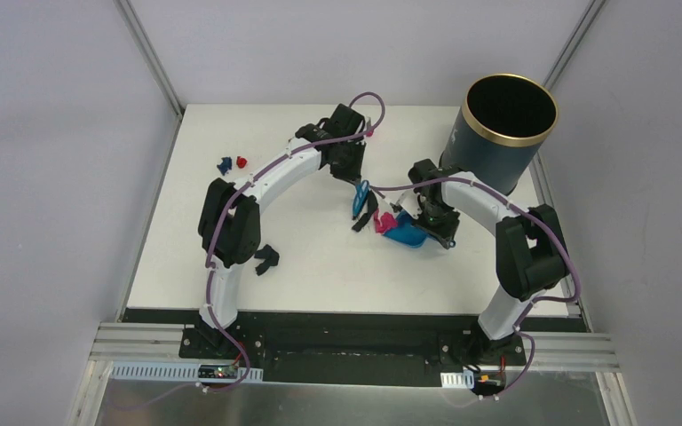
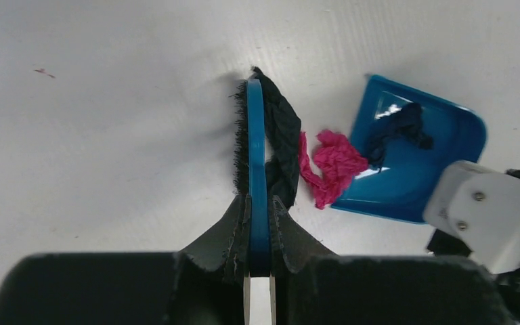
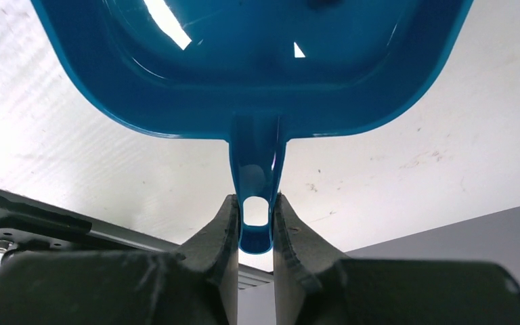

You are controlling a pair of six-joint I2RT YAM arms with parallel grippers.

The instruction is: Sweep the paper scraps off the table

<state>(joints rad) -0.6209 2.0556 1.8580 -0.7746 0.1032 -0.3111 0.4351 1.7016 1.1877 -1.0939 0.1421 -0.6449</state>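
Sweeping looks half done: left claw [image 2: 258,203] clamps the brush [image 2: 257,135], pink scrap [image 2: 335,162] just beside it at the dustpan [image 2: 457,128] lip, dark scrap [image 2: 403,128] inside. Right claw [image 3: 256,203] pinches its handle. Red scrap [image 1: 241,162] and blue scrap [image 1: 225,164] lie well off from both claws.

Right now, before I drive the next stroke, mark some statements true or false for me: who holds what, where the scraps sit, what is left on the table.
1. The left gripper is shut on the hand brush. True.
2. A dark blue scrap lies inside the dustpan. True.
3. The magenta-pink scrap is fully inside the dustpan. False: it sits at the pan's open lip, partly on the table, beside the bristles.
4. The right gripper is open, clear of the dustpan. False: it is shut on the pan's handle.
5. No scraps remain elsewhere. False: a red scrap and a second blue scrap lie toward the far left.
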